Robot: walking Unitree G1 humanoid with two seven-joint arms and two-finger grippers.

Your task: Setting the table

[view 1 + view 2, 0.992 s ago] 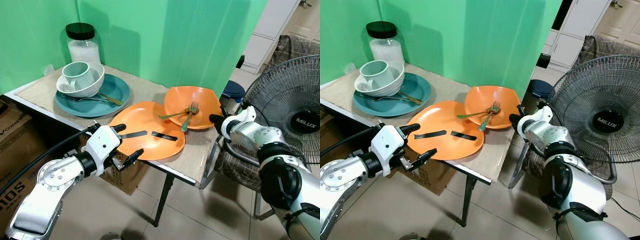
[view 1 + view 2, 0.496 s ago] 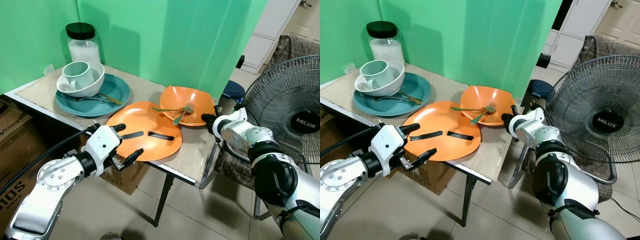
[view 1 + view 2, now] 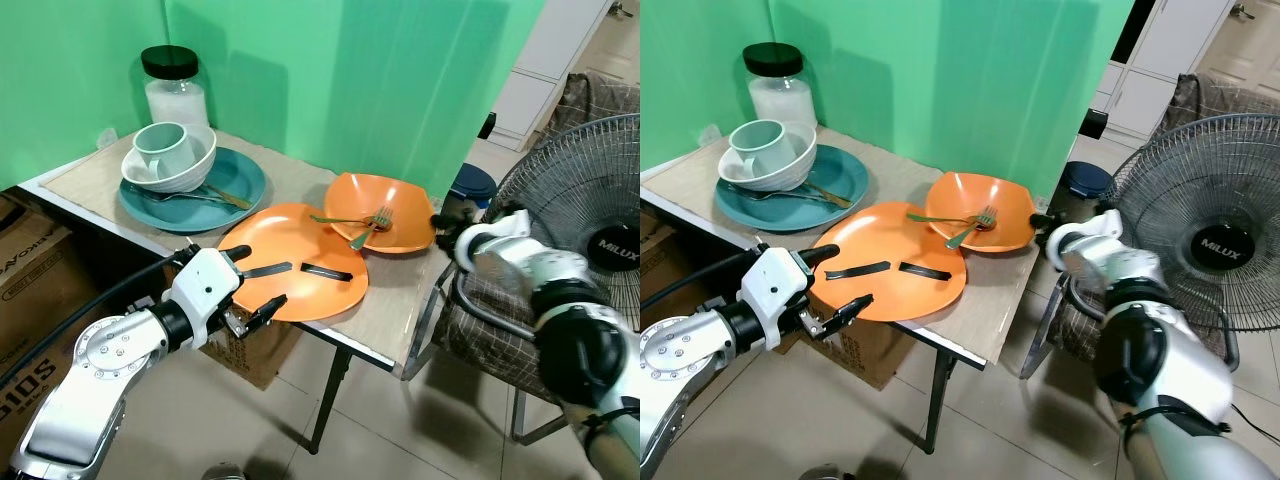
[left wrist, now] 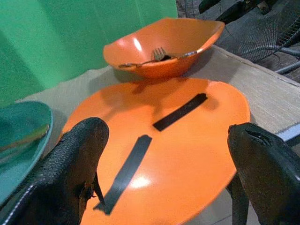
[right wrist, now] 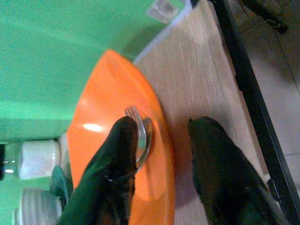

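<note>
A flat orange plate [image 3: 300,290] with two black strips [image 3: 327,272] lies at the table's near edge. An orange bowl [image 3: 395,205] holding a fork and a spoon rests partly on the plate's far rim. My left gripper [image 3: 262,277] is open at the plate's near edge, its fingers [image 4: 79,154] spread on either side of the plate. My right gripper [image 3: 445,215] is open at the bowl's right rim, with one finger [image 5: 122,154] over the bowl and the other over the table top.
At the back left stands a teal plate [image 3: 240,185] with a white bowl and mug [image 3: 170,155], and a lidded jar [image 3: 175,95] behind it. A floor fan [image 3: 590,220] and a chair [image 3: 490,320] stand to the right. Cardboard boxes [image 3: 30,320] sit under the table.
The orange bowl has been slid left, up against the plate's rim. My right gripper has since drawn back rightward to the bowl's edge. The left gripper has stayed at the plate.
</note>
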